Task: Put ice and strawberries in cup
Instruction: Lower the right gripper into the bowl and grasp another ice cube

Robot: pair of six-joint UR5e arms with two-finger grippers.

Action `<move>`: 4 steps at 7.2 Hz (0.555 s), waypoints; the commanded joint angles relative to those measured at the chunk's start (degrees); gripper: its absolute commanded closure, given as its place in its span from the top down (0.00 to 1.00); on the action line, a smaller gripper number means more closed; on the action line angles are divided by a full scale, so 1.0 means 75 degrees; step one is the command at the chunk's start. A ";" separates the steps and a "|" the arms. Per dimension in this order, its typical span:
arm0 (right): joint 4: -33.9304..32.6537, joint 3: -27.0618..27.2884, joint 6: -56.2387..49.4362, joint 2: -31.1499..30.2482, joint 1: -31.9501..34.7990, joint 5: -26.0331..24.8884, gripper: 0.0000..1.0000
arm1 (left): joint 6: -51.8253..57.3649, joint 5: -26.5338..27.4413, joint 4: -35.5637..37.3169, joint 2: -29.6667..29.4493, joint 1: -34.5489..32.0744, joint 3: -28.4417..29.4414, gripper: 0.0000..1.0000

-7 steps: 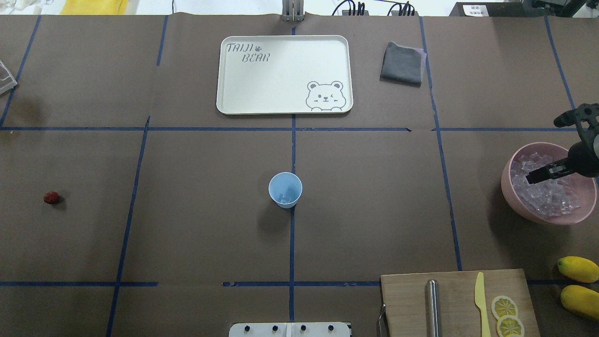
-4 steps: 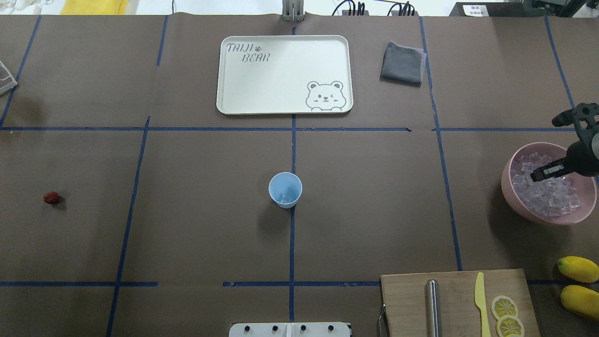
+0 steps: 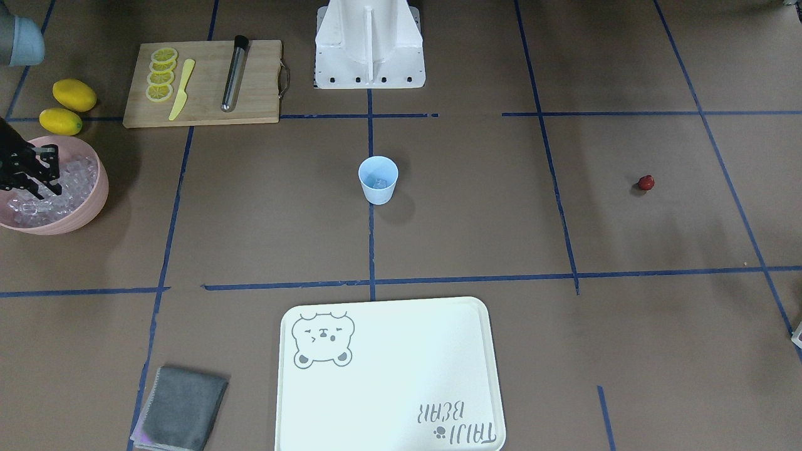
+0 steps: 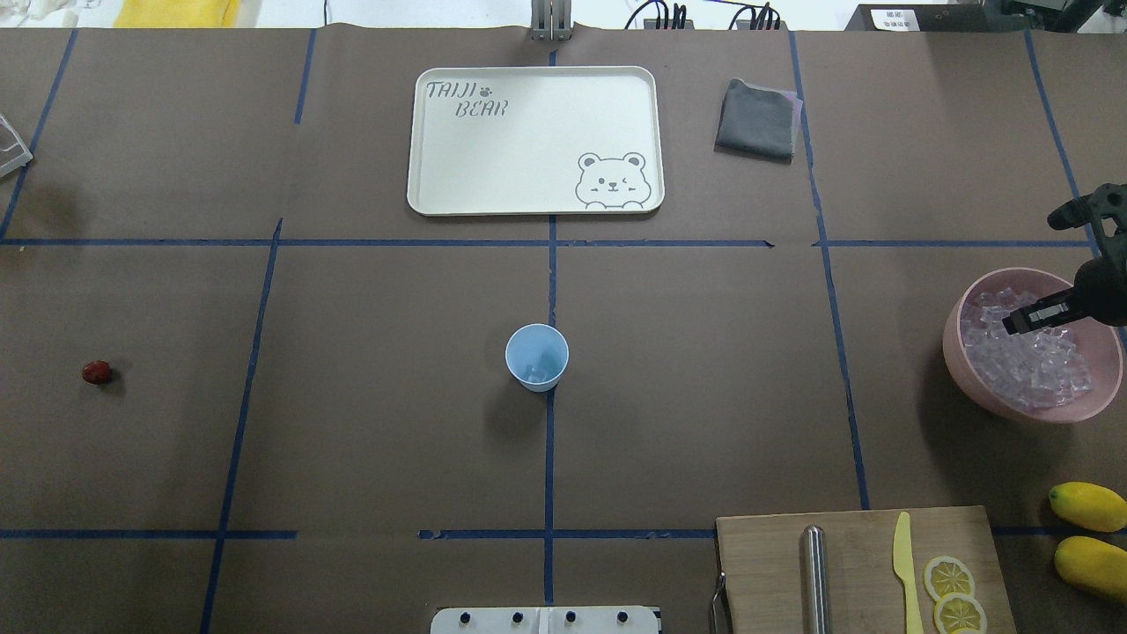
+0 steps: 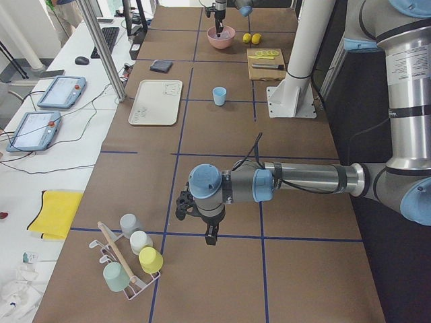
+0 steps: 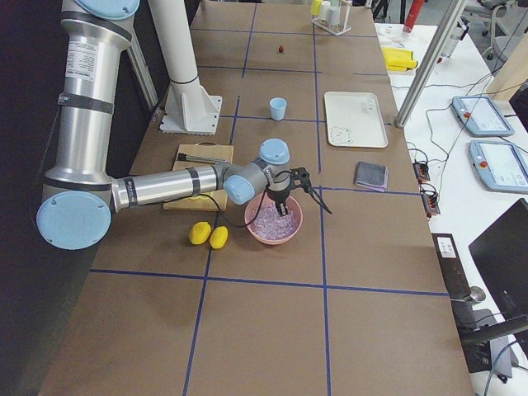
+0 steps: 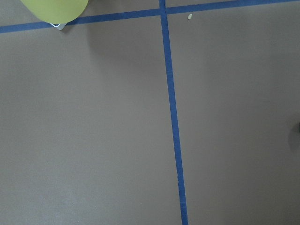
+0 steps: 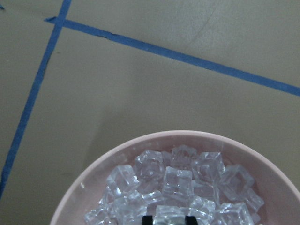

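**A:** Where is the ice (image 8: 178, 180)?

**B:** Heaped in the pink bowl (image 4: 955, 348) at the desk's right edge. The right gripper (image 4: 1012, 321) hangs over it, tips down among the cubes.

**A:** Is that claw clamped on one?

**B:** In the wrist view its two black fingertips (image 8: 147, 219) stand slightly apart with one cube in the gap. Whether they press on it, I cannot tell.

**A:** And the cup (image 4: 537, 357)?

**B:** Upright at the middle of the desk, on the blue tape line, well apart from the bowl. Something pale and glassy shows at its bottom.

**A:** The strawberry (image 4: 97, 372)?

**B:** Alone on the brown paper near the left edge, far from the cup.

**A:** The left gripper (image 5: 210, 235)?

**B:** Low over the desk's left end, near a rack of small cups (image 5: 131, 259). It shows only in the side view, so whether it is apart or together, I cannot tell.

**A:** What else is there?

**B:** A white bear tray (image 4: 528, 132) at the far edge, with a folded grey cloth (image 4: 757, 119) to its right. At the near right corner is a wooden board (image 4: 766, 563) with lemon slices (image 4: 949, 578), a yellow knife (image 4: 904, 563) and a metal rod (image 4: 814, 577). Two whole lemons (image 4: 1090, 506) lie beside it.
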 commanded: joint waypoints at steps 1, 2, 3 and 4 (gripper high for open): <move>-0.1052 0.0888 -0.0002 0.0133 0.0325 0.0028 0.02 | 0.0000 0.0000 0.0003 0.0000 0.0000 0.0000 1.00; -0.2047 0.1531 -0.0002 0.0482 0.0338 0.0028 0.02 | 0.0000 0.0000 0.0003 0.0000 0.0000 0.0000 1.00; -0.2962 0.1816 0.0045 0.1077 0.0326 0.0028 0.00 | 0.0000 0.0000 0.0003 0.0012 0.0000 0.0000 1.00; -0.3691 0.1865 0.0115 0.1883 0.0233 0.0028 0.00 | 0.0000 0.0000 0.0003 0.0012 0.0000 0.0000 1.00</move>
